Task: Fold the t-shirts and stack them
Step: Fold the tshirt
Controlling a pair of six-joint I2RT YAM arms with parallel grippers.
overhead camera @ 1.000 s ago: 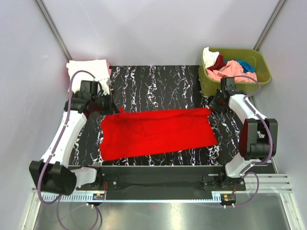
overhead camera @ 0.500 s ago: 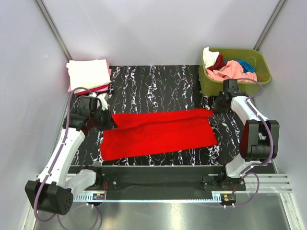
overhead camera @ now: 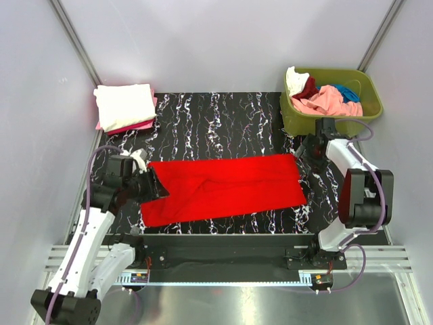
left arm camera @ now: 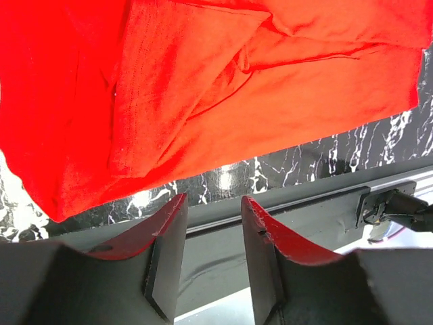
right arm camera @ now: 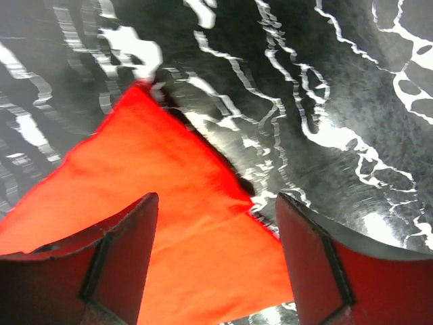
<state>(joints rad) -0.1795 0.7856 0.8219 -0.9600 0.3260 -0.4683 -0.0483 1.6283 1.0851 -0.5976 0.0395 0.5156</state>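
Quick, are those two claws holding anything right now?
Left gripper: open, holding nothing, at the red shirt's edge.
Right gripper: open, empty, over a corner of the shirt.

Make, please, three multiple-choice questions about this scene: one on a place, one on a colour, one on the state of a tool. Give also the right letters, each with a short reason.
1. Where does the folded stack lie?
A. at the far left
B. at the near right
C. at the near middle

2. What colour is the top t-shirt of that stack?
A. teal
B. black
C. cream-white

3. In what state is the right tool over a corner of the red t-shirt?
A. shut on the cloth
B. open
C. out of view

Answers: 1 A, the overhead view shows it at the far left; 2 C, its top layer is pale cream; 3 B, in the right wrist view its fingers stand wide apart.
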